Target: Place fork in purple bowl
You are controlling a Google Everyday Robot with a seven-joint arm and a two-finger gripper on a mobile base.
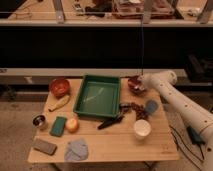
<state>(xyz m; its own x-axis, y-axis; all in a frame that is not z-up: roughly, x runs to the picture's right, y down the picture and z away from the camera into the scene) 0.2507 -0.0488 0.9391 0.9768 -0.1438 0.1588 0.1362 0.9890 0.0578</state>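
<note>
The purple bowl [133, 84] stands at the table's back right, just right of the green tray [80, 107]. My gripper [142, 80] hangs at the bowl's right rim, at the end of the white arm that comes in from the lower right. The fork does not show; it is hidden at the gripper or in the bowl. A pale green utensil [95, 94] lies inside the tray, and a black-handled utensil [109, 122] lies in front of it.
A white cup [142, 128], a blue-grey disc [151, 106] and dark red bits [132, 107] sit on the right. On the left are an orange bowl [59, 86], banana [59, 103], orange fruit [72, 125], green sponge [58, 126], metal cup [39, 120], grey block [44, 146] and blue cloth [76, 149].
</note>
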